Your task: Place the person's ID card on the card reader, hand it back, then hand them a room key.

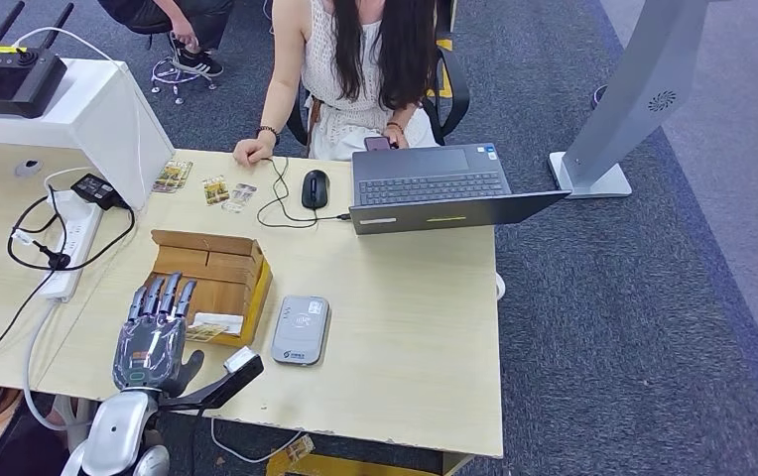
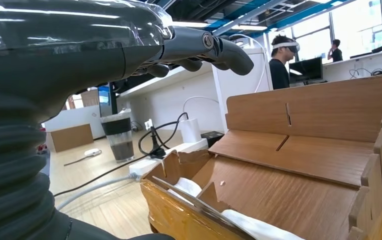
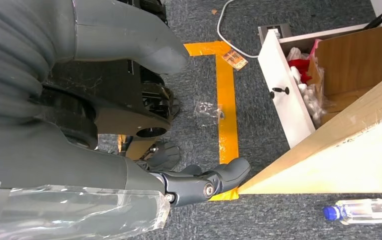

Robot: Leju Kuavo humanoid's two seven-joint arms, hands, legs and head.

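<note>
Across most of the head view, a long pale wooden table [image 1: 405,327], with a person in a white dress [image 1: 355,69] seated at the far side, one hand resting on the tabletop near some small printed cards [image 1: 216,190]. Toward the far edge, an open dark grey laptop [image 1: 435,186] beside a black computer mouse [image 1: 315,188]. At the far left, a white stand [image 1: 107,119] topped by a black controller with antennas [image 1: 8,74], and below it a white power strip [image 1: 69,243] tangled in black cable. Nearer, a brown wooden card box with stepped slots [image 1: 211,278], holding white cards [image 2: 259,227] at its near end. Just right of that box, flat on the table, a small grey rounded card reader [image 1: 301,330], bare on top. Over the box's near-left corner, the left hand [image 1: 152,337], fingers straight, side by side, clasping nothing. Down by the table's edge above dark carpet and orange floor tape [image 3: 226,110], the right hand [image 3: 199,185], fingers loosely curled around nothing.
</note>
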